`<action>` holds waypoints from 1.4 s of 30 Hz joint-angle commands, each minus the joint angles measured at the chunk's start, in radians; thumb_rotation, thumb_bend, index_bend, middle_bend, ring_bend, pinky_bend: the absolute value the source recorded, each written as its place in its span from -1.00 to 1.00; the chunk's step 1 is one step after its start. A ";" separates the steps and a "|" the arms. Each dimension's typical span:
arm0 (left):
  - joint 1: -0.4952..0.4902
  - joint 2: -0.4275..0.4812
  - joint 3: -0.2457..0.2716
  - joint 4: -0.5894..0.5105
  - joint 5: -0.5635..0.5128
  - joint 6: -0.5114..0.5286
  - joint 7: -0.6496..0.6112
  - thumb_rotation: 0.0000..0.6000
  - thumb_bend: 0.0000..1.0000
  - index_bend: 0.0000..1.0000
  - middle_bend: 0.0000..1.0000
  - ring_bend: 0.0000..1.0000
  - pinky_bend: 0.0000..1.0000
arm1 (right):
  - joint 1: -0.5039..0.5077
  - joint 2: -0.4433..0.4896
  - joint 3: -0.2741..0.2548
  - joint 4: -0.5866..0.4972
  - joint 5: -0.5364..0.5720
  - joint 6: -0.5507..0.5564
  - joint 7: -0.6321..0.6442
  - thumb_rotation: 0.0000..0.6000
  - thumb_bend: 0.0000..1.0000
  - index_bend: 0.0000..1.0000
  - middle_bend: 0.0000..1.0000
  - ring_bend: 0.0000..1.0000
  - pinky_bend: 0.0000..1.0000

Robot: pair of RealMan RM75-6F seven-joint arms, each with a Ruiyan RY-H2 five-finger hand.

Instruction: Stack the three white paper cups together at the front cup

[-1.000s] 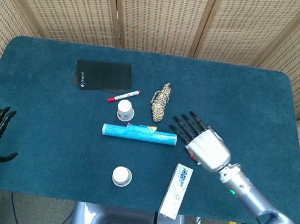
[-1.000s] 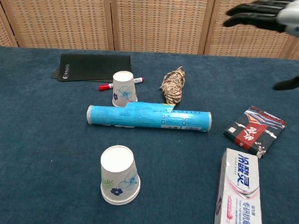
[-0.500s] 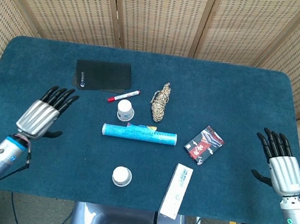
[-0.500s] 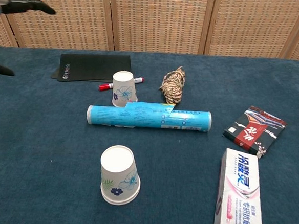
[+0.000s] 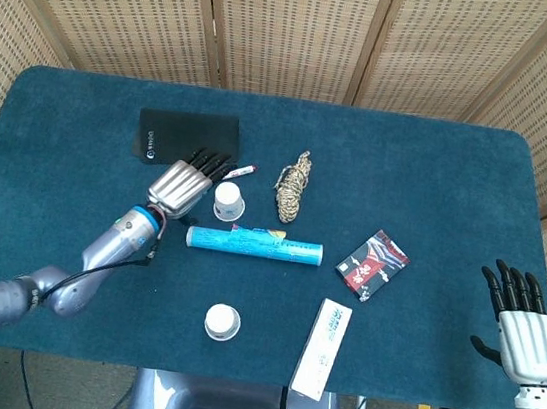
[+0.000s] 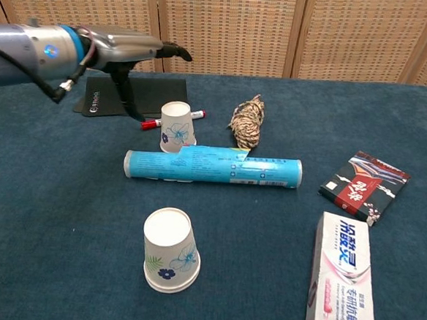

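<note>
Two white paper cups with flower prints stand upside down on the blue table; I see no third cup. The far cup (image 5: 228, 201) (image 6: 178, 127) is behind a blue tube. The front cup (image 5: 222, 322) (image 6: 170, 251) sits near the table's front edge. My left hand (image 5: 183, 185) (image 6: 133, 48) hovers just left of and above the far cup, fingers stretched out and apart, thumb hanging down, holding nothing. My right hand (image 5: 523, 338) is open at the far right front edge, away from both cups and out of the chest view.
A blue tube (image 5: 254, 245) (image 6: 213, 168) lies across between the cups. A black pad (image 5: 187, 135), a red marker (image 6: 151, 123) and a twine bundle (image 5: 293, 187) lie behind. A red-black box (image 5: 374, 263) and a toothpaste box (image 5: 321, 347) lie right.
My left hand has swung from the table's left side rightward to beside the far cup. My right hand has moved far rightward toward the front right edge. The cups have not moved.
</note>
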 commanded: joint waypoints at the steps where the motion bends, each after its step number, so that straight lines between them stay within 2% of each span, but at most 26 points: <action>1: -0.089 -0.094 -0.023 0.107 -0.110 -0.038 0.056 1.00 -0.93 -0.99 -1.00 -1.00 -0.91 | -0.006 0.002 0.011 -0.001 0.004 -0.001 -0.002 1.00 -1.00 -0.93 -0.89 -0.98 -1.00; 8: -0.205 -0.195 -0.003 0.290 -0.292 -0.093 0.117 1.00 -0.93 -0.75 -0.93 -0.84 -0.80 | -0.018 0.004 0.036 0.003 0.005 -0.019 0.001 1.00 -1.00 -0.92 -0.89 -0.98 -1.00; 12: -0.240 -0.238 0.017 0.383 -0.355 -0.118 0.119 1.00 -0.79 -0.59 -0.81 -0.75 -0.70 | -0.024 0.002 0.050 0.007 0.001 -0.025 0.005 1.00 -1.00 -0.92 -0.89 -0.98 -1.00; 15: -0.248 -0.255 0.020 0.414 -0.367 -0.128 0.100 1.00 -0.77 -0.43 -0.64 -0.61 -0.57 | -0.028 0.001 0.056 0.010 -0.001 -0.030 0.006 1.00 -1.00 -0.92 -0.89 -0.98 -1.00; 20: -0.251 -0.274 0.015 0.444 -0.372 -0.148 0.040 1.00 -0.76 0.11 -0.14 -0.19 -0.23 | -0.033 -0.006 0.067 0.019 -0.004 -0.037 -0.005 1.00 -1.00 -0.92 -0.89 -0.98 -1.00; 22: -0.252 -0.272 0.021 0.447 -0.358 -0.145 0.028 1.00 -0.75 0.19 -0.07 -0.13 -0.19 | -0.034 -0.009 0.070 0.020 -0.007 -0.042 -0.008 1.00 -1.00 -0.92 -0.89 -0.98 -1.00; 25: -0.253 -0.256 0.032 0.437 -0.345 -0.126 0.025 1.00 -0.75 0.19 -0.05 -0.12 -0.18 | -0.037 -0.011 0.077 0.021 -0.010 -0.046 -0.010 1.00 -1.00 -0.92 -0.89 -0.98 -1.00; 28: -0.245 -0.215 0.029 0.383 -0.331 -0.096 0.010 1.00 -0.75 0.18 -0.05 -0.12 -0.18 | -0.042 -0.010 0.082 0.019 -0.015 -0.050 -0.006 1.00 -1.00 -0.92 -0.89 -0.98 -1.00; 30: -0.228 -0.155 0.019 0.306 -0.307 -0.062 -0.010 1.00 -0.75 0.17 -0.06 -0.12 -0.18 | -0.044 -0.009 0.083 0.017 -0.023 -0.050 -0.005 1.00 -1.00 -0.92 -0.89 -0.98 -1.00; 32: -0.192 -0.050 0.012 0.164 -0.275 -0.032 -0.038 1.00 -0.75 0.16 -0.06 -0.12 -0.18 | -0.047 -0.006 0.083 0.012 -0.034 -0.049 0.000 1.00 -1.00 -0.92 -0.89 -0.98 -1.00; 35: -0.154 0.062 0.009 0.016 -0.249 -0.014 -0.069 1.00 -0.75 0.15 -0.07 -0.12 -0.18 | -0.051 -0.004 0.086 0.008 -0.042 -0.048 0.001 1.00 -1.00 -0.92 -0.89 -0.98 -1.00; 42: -0.061 0.300 0.007 -0.280 -0.145 -0.014 -0.174 1.00 -0.75 0.13 -0.07 -0.12 -0.18 | -0.059 -0.004 0.088 -0.004 -0.060 -0.044 -0.006 1.00 -1.00 -0.92 -0.89 -0.98 -1.00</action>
